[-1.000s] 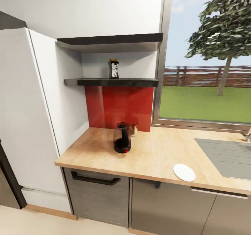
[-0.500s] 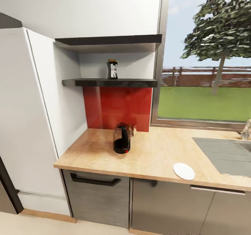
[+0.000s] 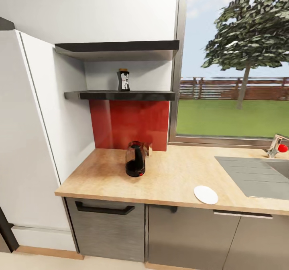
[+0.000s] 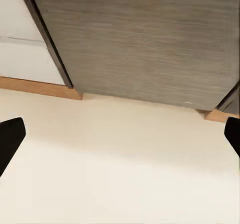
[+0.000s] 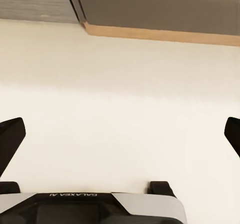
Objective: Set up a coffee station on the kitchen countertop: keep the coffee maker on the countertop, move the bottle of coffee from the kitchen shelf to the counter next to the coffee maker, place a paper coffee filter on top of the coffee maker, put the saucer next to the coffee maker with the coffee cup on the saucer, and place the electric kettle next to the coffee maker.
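Long light wood-grain countertop [image 3: 172,177] runs over grey cabinets w/ a black drawer handle. Above it, a thin dark grey floating kitchen shelf [image 3: 120,95] on the wall, red backsplash panel [image 3: 128,123] beneath. Squat dark glass electric kettle [image 3: 135,165] w/ black lid stands on the countertop nr the backsplash. Small round white saucer [image 3: 206,194] lies at the front edge, well apart from kettle. Small dark bottle of coffee [image 3: 123,80] w/ yellow lid stands upright on the shelf. Left gripper [image 4: 120,134] & right gripper [image 5: 120,134] hang over pale floor, fingers spread wide, holding nothing.
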